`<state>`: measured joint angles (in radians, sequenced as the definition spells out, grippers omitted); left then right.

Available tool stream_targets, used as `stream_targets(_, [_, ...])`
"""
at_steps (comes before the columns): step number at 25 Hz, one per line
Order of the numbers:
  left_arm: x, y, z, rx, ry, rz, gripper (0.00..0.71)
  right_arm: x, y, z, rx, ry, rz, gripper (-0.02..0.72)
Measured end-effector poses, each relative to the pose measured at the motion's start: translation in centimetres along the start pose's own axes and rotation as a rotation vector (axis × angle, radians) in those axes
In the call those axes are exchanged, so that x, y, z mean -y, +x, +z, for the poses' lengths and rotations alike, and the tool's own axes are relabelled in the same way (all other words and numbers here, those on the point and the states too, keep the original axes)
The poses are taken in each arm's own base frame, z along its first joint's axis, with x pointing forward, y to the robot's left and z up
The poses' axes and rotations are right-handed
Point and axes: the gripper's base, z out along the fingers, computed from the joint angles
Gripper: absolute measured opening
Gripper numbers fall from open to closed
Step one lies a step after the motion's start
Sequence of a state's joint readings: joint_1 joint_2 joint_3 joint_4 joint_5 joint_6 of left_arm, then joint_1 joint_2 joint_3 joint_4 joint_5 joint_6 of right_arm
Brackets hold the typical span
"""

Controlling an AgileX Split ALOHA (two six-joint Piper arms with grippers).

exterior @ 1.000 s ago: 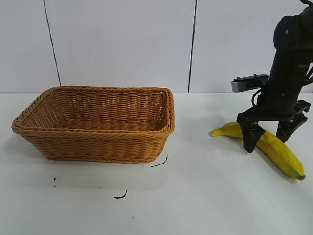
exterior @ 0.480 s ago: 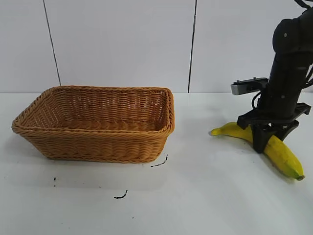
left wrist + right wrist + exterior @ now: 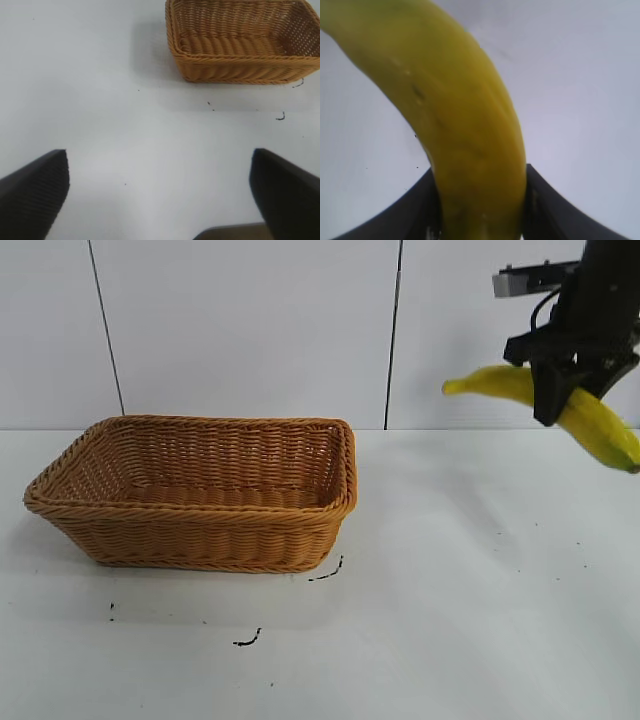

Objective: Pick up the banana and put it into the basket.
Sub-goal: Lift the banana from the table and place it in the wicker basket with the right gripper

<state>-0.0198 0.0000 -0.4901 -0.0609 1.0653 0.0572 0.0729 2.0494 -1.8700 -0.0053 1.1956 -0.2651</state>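
My right gripper point(image 3: 562, 390) is shut on the yellow banana point(image 3: 600, 425) and holds it high above the table at the far right. The banana hangs tilted, one end pointing toward the basket side, the other down and right. In the right wrist view the banana point(image 3: 465, 125) fills the gap between the two black fingers point(image 3: 415, 210). The tan wicker basket point(image 3: 190, 530) stands on the white table at the left and looks empty. It also shows in the left wrist view point(image 3: 240, 65). My left gripper point(image 3: 160, 192) is open and empty above bare table, away from the basket.
The white table point(image 3: 450, 620) has a few small black marks point(image 3: 247, 640) in front of the basket. A white panelled wall stands behind. The left arm does not show in the exterior view.
My right gripper closed on the banana on the table, then lifted it well above the surface. The basket has not moved.
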Motion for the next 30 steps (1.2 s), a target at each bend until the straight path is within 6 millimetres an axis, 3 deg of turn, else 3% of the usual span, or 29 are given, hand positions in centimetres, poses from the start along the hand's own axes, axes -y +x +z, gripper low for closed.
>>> stream_targets(4, [0.0,0.0,0.0,0.000,0.000,0.000,0.695,-1.1,-1.2,-0.5,0.036,0.002,-0.047,0.312])
stream_targets(8, [0.0,0.0,0.0,0.000,0.000,0.000,0.695,-4.0,-3.1,-0.8,0.071,-0.011,-0.143,0.312])
stream_targets(13, [0.0,0.0,0.0,0.000,0.000,0.000,0.695,-10.0,-4.9,-1.1,0.121,-0.036,-0.292,0.312])
stream_targets(21, [0.0,0.0,0.0,0.000,0.000,0.000,0.695,-21.0,-5.4,-1.9,0.255,-0.069,-0.570,0.312])
stream_targets(26, [0.0,0.0,0.0,0.000,0.000,0.000,0.695,-26.3,-5.6,-0.2,0.365,-0.061,-0.725,0.312])
stream_targets(30, [0.0,0.0,0.0,0.000,0.000,0.000,0.695,-28.4,-6.0,2.9,0.412,-0.056,-0.775,0.312])
